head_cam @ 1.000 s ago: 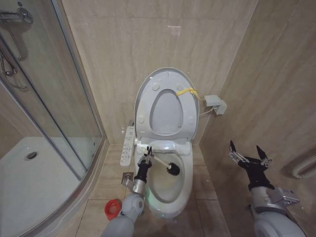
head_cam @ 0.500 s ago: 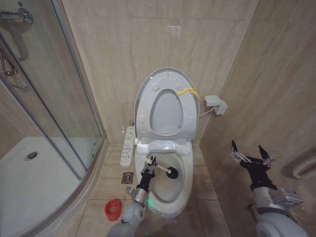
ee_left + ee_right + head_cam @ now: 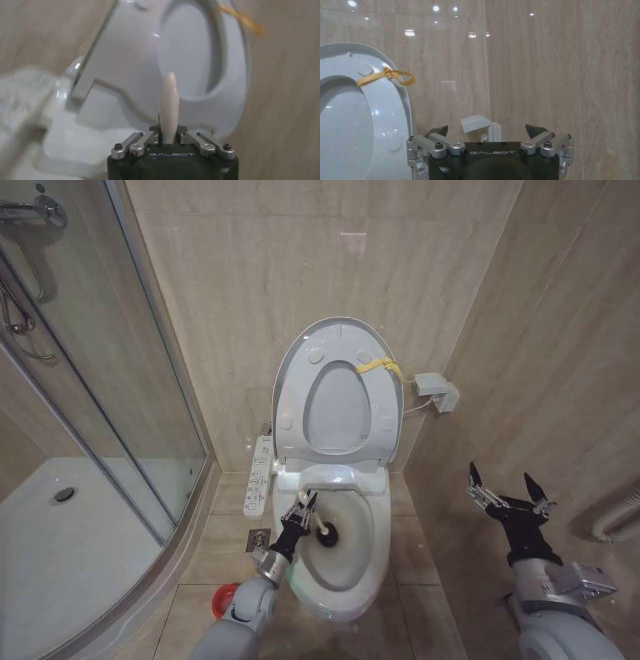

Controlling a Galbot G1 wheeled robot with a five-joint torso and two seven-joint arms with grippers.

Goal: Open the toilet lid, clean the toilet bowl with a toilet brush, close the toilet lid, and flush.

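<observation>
1 left gripper [image 3: 301,508] clenched on 1 toilet brush [image 3: 322,529] inside 1 toilet bowl [image 3: 370,555]; 1 toilet lid [image 3: 290,370] upright; 1 right gripper [image 3: 503,492] released, idle.

Bowl access from above is open — the toilet lid [image 3: 335,345] stands upright against the back wall. Our left gripper [image 3: 301,508] occupies the toilet bowl [image 3: 370,555] at its left rim, clamped on the toilet brush [image 3: 322,528]; the bowl's right half is free. Left side is tight — shower glass [image 3: 120,380] and red cup [image 3: 222,600] nearby. Our right gripper [image 3: 507,490], fingers spread, hovers over bare floor near the right wall.
</observation>
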